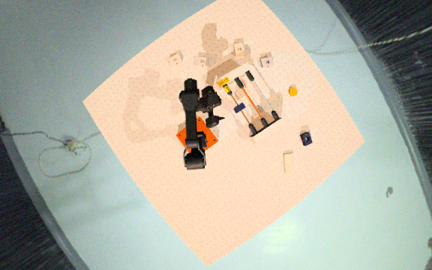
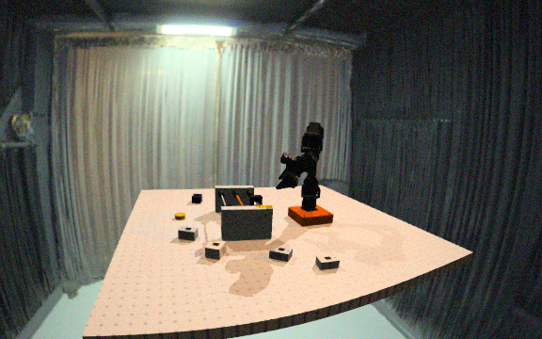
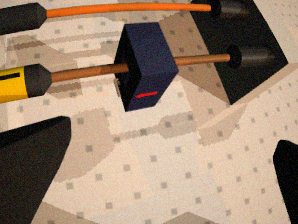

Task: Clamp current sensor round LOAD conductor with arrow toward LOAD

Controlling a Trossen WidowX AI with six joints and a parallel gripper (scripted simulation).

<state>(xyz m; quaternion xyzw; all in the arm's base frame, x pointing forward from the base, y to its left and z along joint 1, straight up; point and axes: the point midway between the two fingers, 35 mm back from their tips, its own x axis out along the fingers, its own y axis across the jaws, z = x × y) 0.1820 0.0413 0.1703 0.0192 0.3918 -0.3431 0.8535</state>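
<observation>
- Pale counter point(image 1: 186, 195) point(image 2: 158, 301) point(image 3: 150, 172), carrying everything here!
- Black arm point(image 1: 190, 120) point(image 2: 313, 137), folded above its orange base point(image 1: 212, 140) point(image 2: 325, 218).
- Then the wire stand point(image 1: 265, 127) point(image 2: 247, 223) point(image 3: 265, 75), three wires strung between two upright panels.
- The claw point(image 1: 221, 109) point(image 2: 281, 172) point(image 3: 177, 140) is wide open, gripping nothing, not even the sensor.
- And the dark blue sensor point(image 1: 239, 107) point(image 2: 258, 200) point(image 3: 157, 50): it's around the brown wire point(image 1: 244, 118) point(image 3: 90, 72), red mark showing; whether it's latched, can't tell.
- Smallest, the yellow sleeve point(image 1: 227, 89) point(image 3: 11, 85) on that same wire's end!
</observation>
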